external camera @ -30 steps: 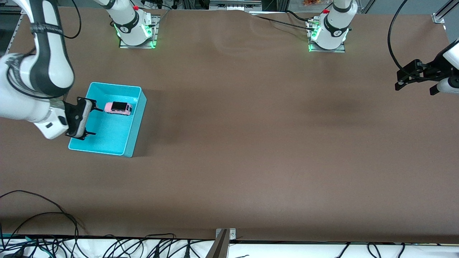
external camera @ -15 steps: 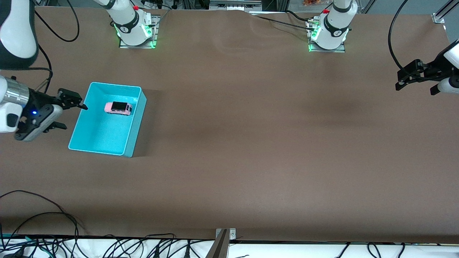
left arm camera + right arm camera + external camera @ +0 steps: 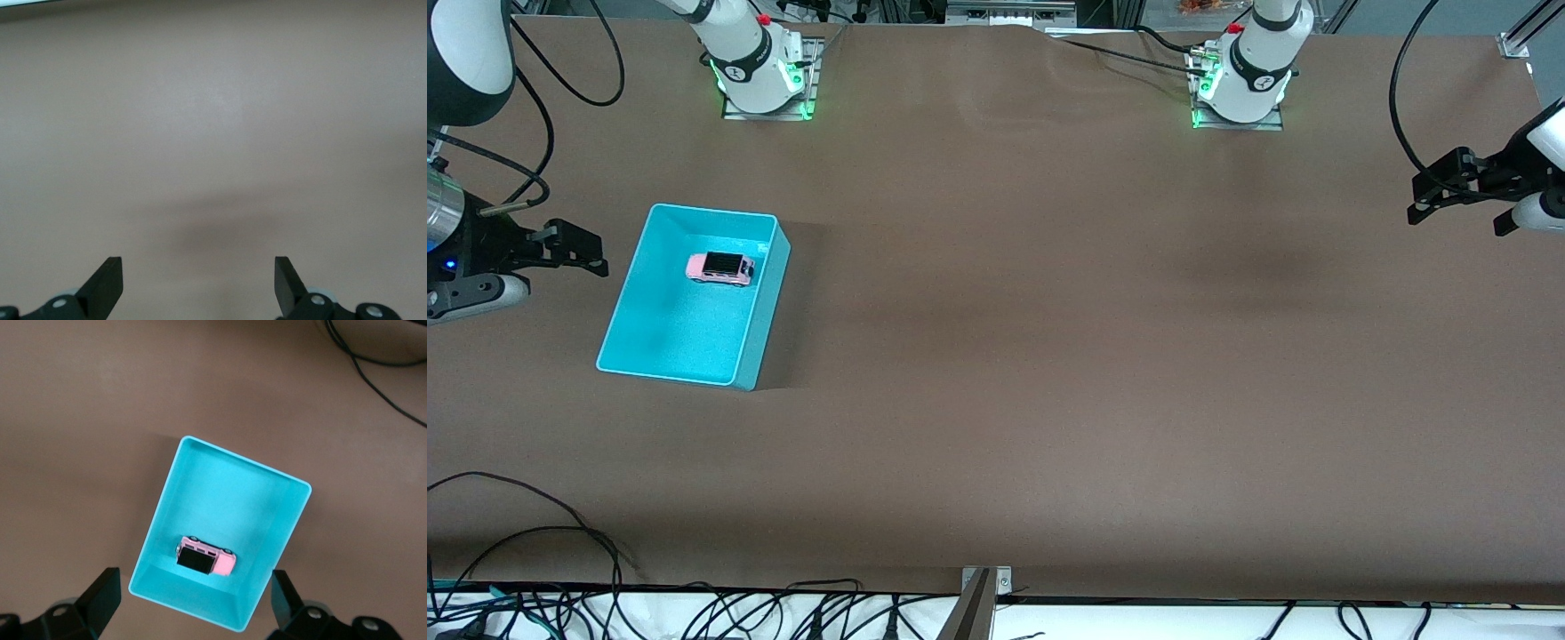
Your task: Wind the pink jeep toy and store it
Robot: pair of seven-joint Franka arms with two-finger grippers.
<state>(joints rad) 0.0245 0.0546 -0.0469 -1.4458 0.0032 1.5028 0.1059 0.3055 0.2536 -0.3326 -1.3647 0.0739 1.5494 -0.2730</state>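
Pink jeep toy [image 3: 719, 268] sits inside the turquoise bin [image 3: 760, 324], on the bin floor, upright on its wheels, black roof up. It is in the part of the bin farther from the front camera, close to that end wall but whether it touches the wall cannot be told. In the right wrist view the pink jeep toy [image 3: 205, 559] shows again on the floor of the turquoise bin [image 3: 230, 493], nothing else in there with it.

The bin rests on the brown table [image 3: 1049, 356] toward the right arm's end, nearer the front camera than the right arm's base [image 3: 760, 76].

Right gripper [image 3: 574, 253] is up in the air over bare table just beside the bin, on the side toward the table's edge, not over the bin. Fingers spread apart, holding nothing; both fingertips [image 3: 103, 593] show wide in its wrist view with the bin between them farther off.

Left gripper [image 3: 1436, 191] hangs over the table at the left arm's end, well apart from the bin and the toy; that arm waits. Fingers spread wide, empty. Its wrist view shows only bare table [image 3: 213, 133] and a soft shadow between the fingertips [image 3: 107, 283].

Loose black cables [image 3: 560, 551] lie along the table edge nearest the front camera.
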